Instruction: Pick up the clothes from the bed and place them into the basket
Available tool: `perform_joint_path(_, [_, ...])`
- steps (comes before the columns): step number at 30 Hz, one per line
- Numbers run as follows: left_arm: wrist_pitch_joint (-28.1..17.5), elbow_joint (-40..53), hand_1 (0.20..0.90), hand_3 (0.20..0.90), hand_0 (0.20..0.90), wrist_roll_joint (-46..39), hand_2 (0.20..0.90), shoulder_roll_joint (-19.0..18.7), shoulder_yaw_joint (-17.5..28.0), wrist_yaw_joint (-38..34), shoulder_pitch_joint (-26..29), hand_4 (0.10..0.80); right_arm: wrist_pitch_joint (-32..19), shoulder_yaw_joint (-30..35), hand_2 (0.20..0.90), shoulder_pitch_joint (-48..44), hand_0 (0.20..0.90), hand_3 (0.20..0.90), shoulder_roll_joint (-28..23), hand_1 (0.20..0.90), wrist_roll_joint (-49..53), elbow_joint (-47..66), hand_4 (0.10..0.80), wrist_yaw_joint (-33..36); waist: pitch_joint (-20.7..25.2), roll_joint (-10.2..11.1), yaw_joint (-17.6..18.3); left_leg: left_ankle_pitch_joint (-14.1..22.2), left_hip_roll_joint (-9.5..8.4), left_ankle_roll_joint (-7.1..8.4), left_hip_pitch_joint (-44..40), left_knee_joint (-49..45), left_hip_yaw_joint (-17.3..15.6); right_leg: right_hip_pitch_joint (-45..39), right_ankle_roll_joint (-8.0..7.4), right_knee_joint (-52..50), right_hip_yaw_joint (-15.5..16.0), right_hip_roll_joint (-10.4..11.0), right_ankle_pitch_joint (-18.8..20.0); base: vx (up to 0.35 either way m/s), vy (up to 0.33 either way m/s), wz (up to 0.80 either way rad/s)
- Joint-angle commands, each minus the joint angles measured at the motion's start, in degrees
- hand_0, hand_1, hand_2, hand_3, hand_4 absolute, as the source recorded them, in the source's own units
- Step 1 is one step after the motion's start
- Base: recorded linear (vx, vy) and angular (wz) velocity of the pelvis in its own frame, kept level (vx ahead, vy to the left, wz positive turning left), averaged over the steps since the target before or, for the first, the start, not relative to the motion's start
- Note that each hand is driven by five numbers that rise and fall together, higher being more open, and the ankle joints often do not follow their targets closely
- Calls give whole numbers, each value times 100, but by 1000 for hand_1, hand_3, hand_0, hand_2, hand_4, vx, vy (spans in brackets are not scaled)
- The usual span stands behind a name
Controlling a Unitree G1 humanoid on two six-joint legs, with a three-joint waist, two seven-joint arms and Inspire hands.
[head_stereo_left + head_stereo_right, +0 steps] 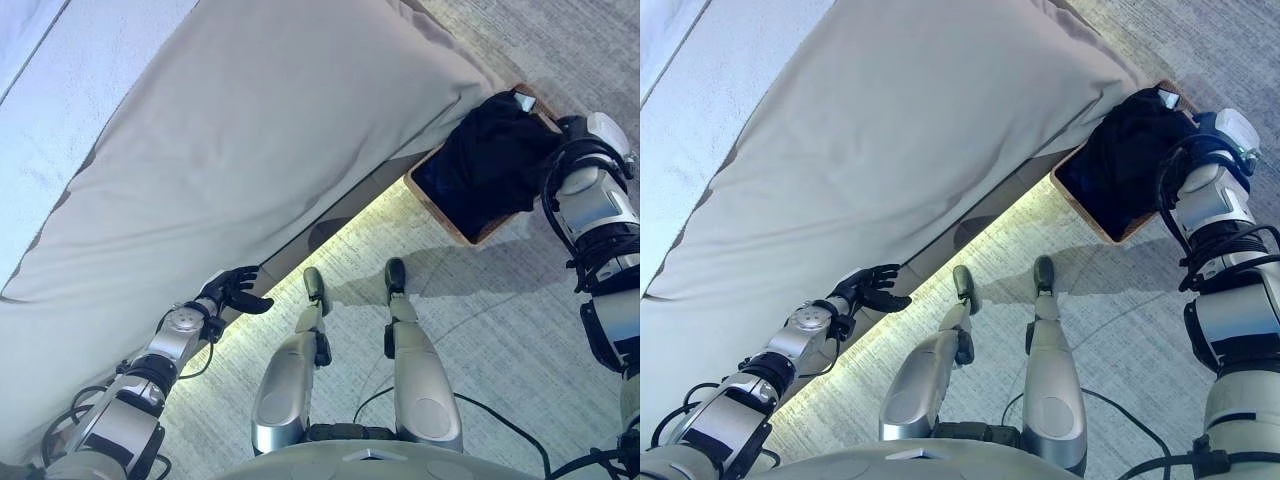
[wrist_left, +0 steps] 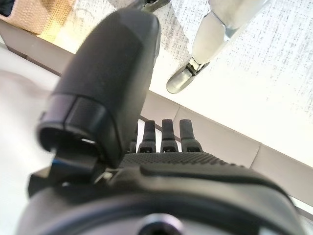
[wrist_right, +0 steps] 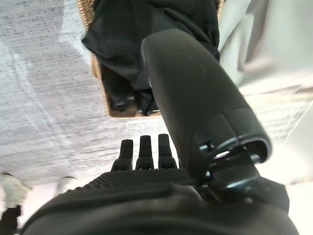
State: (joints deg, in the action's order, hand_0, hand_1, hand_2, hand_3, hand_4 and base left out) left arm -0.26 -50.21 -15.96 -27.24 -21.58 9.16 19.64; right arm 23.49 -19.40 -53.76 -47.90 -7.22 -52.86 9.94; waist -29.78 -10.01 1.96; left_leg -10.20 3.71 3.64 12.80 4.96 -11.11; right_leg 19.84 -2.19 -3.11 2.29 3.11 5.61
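Black clothes [image 1: 490, 160] lie heaped in a wooden-rimmed basket [image 1: 440, 215] on the floor by the bed's corner, and hang over its rim. They also show in the right wrist view [image 3: 132, 44]. My right hand [image 3: 146, 196] is open and empty just above the basket's near side; it also shows in the left eye view [image 1: 568, 128]. My left hand [image 1: 232, 290] is open and empty at the edge of the bed [image 1: 250, 130], which has a smooth beige cover. Its fingers [image 2: 168, 137] are straight.
Grey patterned carpet [image 1: 500, 330] lies between the bed and me. A lit strip [image 1: 330, 240] runs under the bed's edge. A paler sheet [image 1: 30, 100] covers the bed's far left. My own feet stand on the carpet.
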Motion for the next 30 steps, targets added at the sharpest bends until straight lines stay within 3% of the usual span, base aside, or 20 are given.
perform_joint_path(1, [-104, -128, 900, 900, 900, -117, 900, 79, 41, 16, -306, 800, -95, -109, 900, -56, 900, 900, -551, 900, 5, 31, 800, 182, 296, -47, 138, 655, -177, 94, 4, -464, 244, -101, 154, -180, 626, 41, -498, 42, 30, 0])
perform_joint_path(12, [36, -410, 900, 900, 900, 107, 900, -3, 202, 58, -282, 800, -455, 344, 900, 1131, 900, 900, -230, 900, 150, -364, 800, -143, 601, 466, -3, 761, -97, 9, -343, -347, 224, -623, 103, 53, 748, 12, -433, 47, -6, 7])
perform_joint_path(20, [126, -615, 900, 900, 900, 452, 900, 221, 528, -39, -845, 800, -880, 1288, 900, 2466, 900, 900, 28, 900, 882, 750, 800, 388, 1155, 912, -6, 825, -98, -31, -895, -87, 234, -1241, -13, 330, 733, -10, -357, 112, 109, 9])
perform_joint_path(23, [138, -830, 900, 900, 900, 593, 900, 466, 629, -77, -1080, 800, -1199, 1704, 900, 3482, 900, 900, 606, 900, 1518, 1317, 800, 370, 1528, 1050, 96, 908, -103, -82, -1159, -72, 209, -1519, -34, 394, 663, -21, -367, 174, 211, 0])
perform_joint_path(27, [96, -1199, 900, 900, 900, 674, 900, 782, 711, 6, -1266, 800, -1665, 1946, 900, 4416, 900, 900, 1565, 900, 2737, 1378, 800, -602, 1947, 1143, 176, 1051, -127, -165, -1567, -63, 149, -1917, -49, 437, 583, -38, -417, 189, 198, 1])
perform_joint_path(30, [-21, -1580, 900, 900, 900, 610, 900, 998, 820, 97, -1342, 800, -1999, 1905, 900, 4860, 900, 900, 2359, 900, 2765, 743, 800, -1066, 2223, 1177, 230, 1140, -152, -238, -1804, -36, 129, -2108, -33, 393, 471, -80, -496, 165, 172, -2])
